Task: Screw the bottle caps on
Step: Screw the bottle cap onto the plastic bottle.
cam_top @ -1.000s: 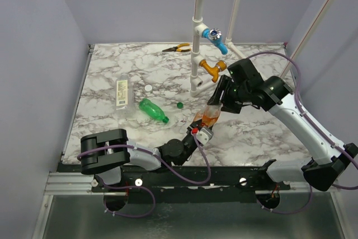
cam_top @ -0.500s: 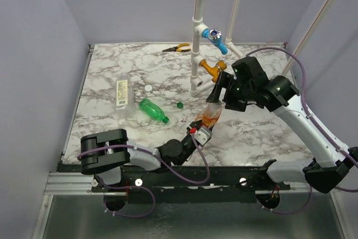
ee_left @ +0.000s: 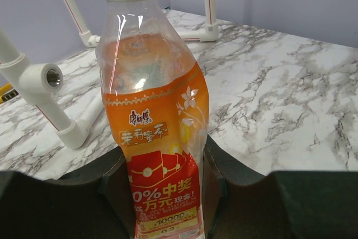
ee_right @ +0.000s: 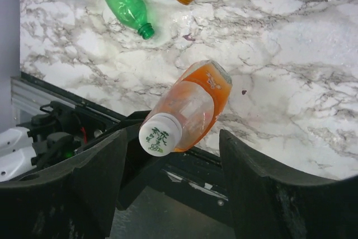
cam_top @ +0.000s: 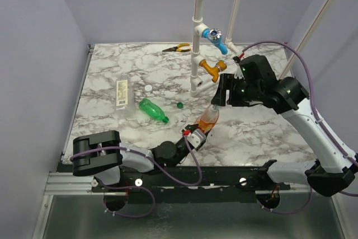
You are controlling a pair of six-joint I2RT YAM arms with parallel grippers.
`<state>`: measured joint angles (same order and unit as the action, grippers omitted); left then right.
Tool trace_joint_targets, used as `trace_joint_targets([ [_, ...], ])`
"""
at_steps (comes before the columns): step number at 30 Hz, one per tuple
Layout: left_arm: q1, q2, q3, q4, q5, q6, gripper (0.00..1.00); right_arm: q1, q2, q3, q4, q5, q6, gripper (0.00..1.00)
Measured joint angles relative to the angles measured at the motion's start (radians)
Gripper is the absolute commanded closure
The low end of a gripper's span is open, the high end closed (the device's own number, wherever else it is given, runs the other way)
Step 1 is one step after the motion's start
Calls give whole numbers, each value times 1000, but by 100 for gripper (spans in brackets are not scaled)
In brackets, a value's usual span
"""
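The orange bottle [cam_top: 208,118] stands tilted near the table's front middle, and my left gripper [cam_top: 196,136] is shut on its lower body. The left wrist view shows the label [ee_left: 159,138] between the jaws of the left gripper [ee_left: 162,188]. A white cap [ee_right: 160,134] sits on its neck. My right gripper [cam_top: 220,97] hovers above, open, with the jaws of the right gripper [ee_right: 173,144] either side of that cap and apart from it. The green bottle [cam_top: 152,110] and clear bottle [cam_top: 122,92] lie uncapped on the left. A green cap [cam_top: 179,104] and a white cap [cam_top: 148,88] lie loose beside them.
A white pipe frame [cam_top: 196,54] with a blue tap [cam_top: 215,37] and an orange tap [cam_top: 213,69] rises just behind the right gripper. Pliers [cam_top: 178,48] lie at the table's back edge. The table's front edge and rail [ee_right: 67,110] run below the bottle.
My right gripper has stayed open at the orange bottle's top and drawn up a little. The bottle now stands more upright in the left gripper.
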<state>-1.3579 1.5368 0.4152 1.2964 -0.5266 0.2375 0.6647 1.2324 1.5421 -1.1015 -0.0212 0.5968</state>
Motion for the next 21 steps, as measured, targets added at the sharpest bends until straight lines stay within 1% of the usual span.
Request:
trace_joint_targets([
  [1, 0, -11, -10, -3, 9, -9, 100, 0, 2, 8, -2, -11, -23, 34],
  [6, 0, -46, -38, -16, 42, -34, 100, 0, 9, 42, -3, -84, -113, 35],
  [9, 0, -56, -42, -25, 55, -43, 100, 5, 13, 48, -7, -112, -142, 36],
  [11, 0, -67, -46, -34, 67, -47, 100, 12, 20, 50, -16, -130, -161, 38],
  [16, 0, -82, -47, -56, 80, -58, 100, 41, 37, 50, -45, -142, -188, 39],
  [17, 0, -83, -47, -61, 84, -60, 100, 45, 38, 50, -52, -142, -192, 43],
  [21, 0, -86, -47, -71, 95, -64, 100, 59, 45, 56, -70, -140, -208, 50],
])
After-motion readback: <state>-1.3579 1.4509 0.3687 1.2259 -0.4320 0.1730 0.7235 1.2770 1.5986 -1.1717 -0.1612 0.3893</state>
